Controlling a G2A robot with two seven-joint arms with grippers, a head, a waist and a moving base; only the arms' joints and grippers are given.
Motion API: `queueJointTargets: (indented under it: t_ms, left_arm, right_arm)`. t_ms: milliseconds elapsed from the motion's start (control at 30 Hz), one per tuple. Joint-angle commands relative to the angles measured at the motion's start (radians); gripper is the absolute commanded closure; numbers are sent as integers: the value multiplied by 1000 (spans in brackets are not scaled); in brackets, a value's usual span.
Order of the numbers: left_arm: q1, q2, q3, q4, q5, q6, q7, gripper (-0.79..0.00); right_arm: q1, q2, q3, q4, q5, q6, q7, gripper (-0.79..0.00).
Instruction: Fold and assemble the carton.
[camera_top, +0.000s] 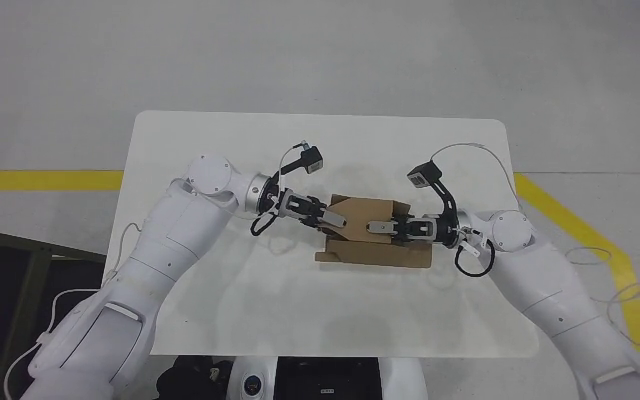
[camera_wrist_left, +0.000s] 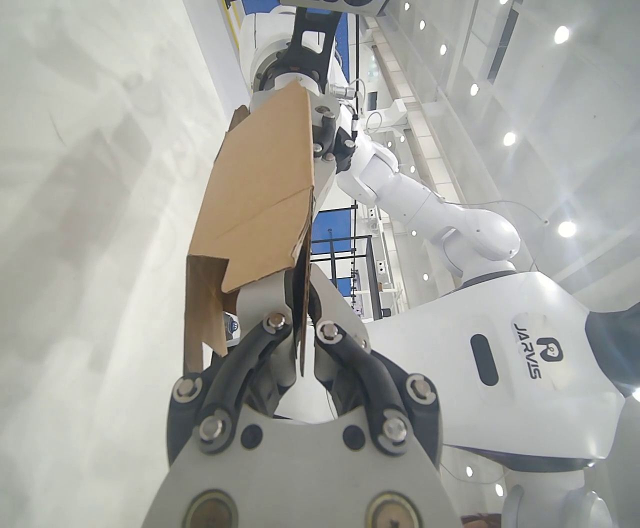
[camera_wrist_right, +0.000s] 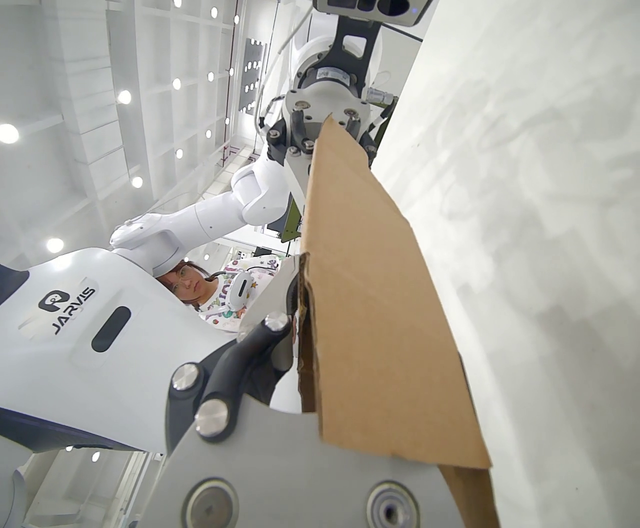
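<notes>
A partly opened brown carton is held just above the middle of the white table, between both arms. My left gripper is shut on the carton's left end. In the left wrist view its two fingers pinch a thin cardboard edge, and the carton stretches away toward the other gripper. My right gripper is shut on the right part of the carton. In the right wrist view the carton covers one finger, and the other finger presses against the panel. The left gripper holds the far end.
The white table has bare surface all around the carton. Its far edge and side edges border a grey floor with yellow tape lines.
</notes>
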Motion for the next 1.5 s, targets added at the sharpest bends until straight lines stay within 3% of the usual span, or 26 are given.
queueJointTargets:
  t_ms: [0,33,67,100,767,1467]
  left_arm:
    - [0,1,-4,-2,-5,0,0,-222]
    - [0,1,-5,-3,-6,1,-1,-326]
    - [0,2,-8,-5,-6,0,0,-606]
    - [1,3,-10,-7,-6,-1,1,-785]
    - [44,10,-79,-74,-143,10,-10,-785]
    - [-8,-33,-6,-77,-108,11,1,-785]
  right_arm:
    - [1,-2,-1,2,-2,1,0,0]
    - [1,-2,-2,2,-2,0,0,0]
    - [1,-3,-3,3,-3,0,0,0]
    - [1,-4,-4,4,-3,0,0,0]
    - [4,-18,-12,39,-43,-3,-3,0]
    - [15,-54,-16,69,-70,-16,-24,0]
